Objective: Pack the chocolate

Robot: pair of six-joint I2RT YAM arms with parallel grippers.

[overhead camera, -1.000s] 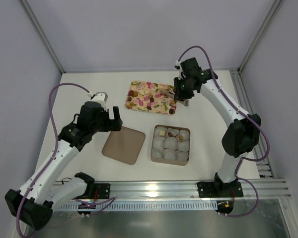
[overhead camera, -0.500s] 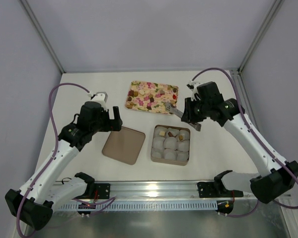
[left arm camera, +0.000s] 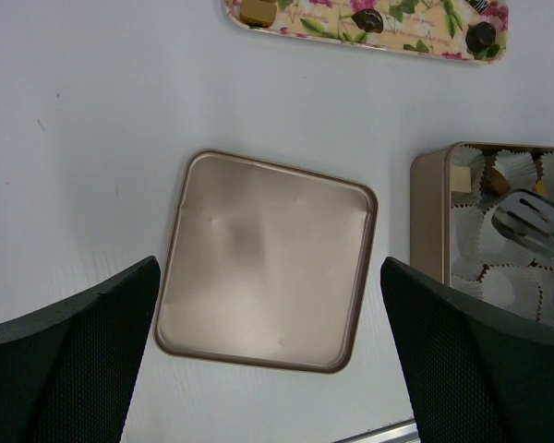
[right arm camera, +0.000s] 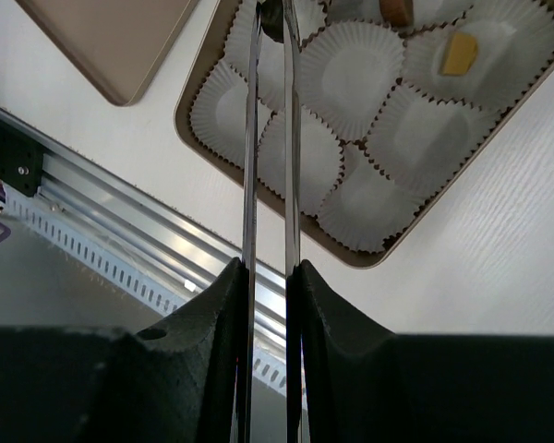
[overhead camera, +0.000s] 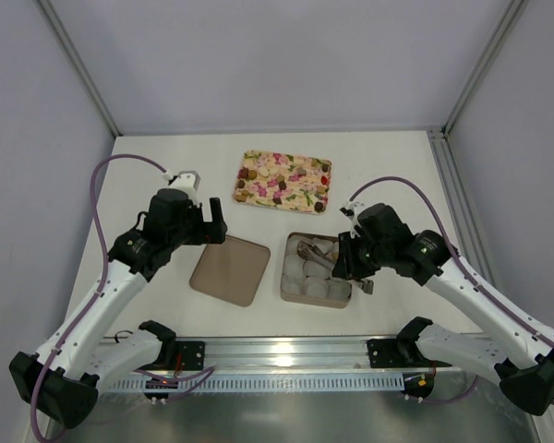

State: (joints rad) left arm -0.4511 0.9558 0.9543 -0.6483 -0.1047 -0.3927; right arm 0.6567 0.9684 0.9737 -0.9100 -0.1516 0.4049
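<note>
The tongs [left arm camera: 535, 220] in my right end effector [right arm camera: 270, 272] gleam like polished metal; paper cups [right arm camera: 351, 78] crinkled matt white; lid [left arm camera: 263, 263] satin bronze metal; counter [left arm camera: 74, 138] smooth, matt

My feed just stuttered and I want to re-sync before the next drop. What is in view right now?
Table: one, white.
Floral tray: one, pink-and-cream, far middle of the table.
Chocolates on the tray: at least three, dark brown and tan, along its near edge; the print hides any others.
Tin: one, gold, open, nearer than the tray.
Paper cups: white, filling the tin; the tongs hide the full count.
Chocolates in the tin: three, one pale yellow, one golden, one brown, in far-edge cups.
Lid: one, gold, flat, left of the tin.
Tongs: one pair, metal, over the tin, apparently pinching a dark piece.
Left gripper: open, above the lid.
Right gripper: shut on the tongs.
</note>
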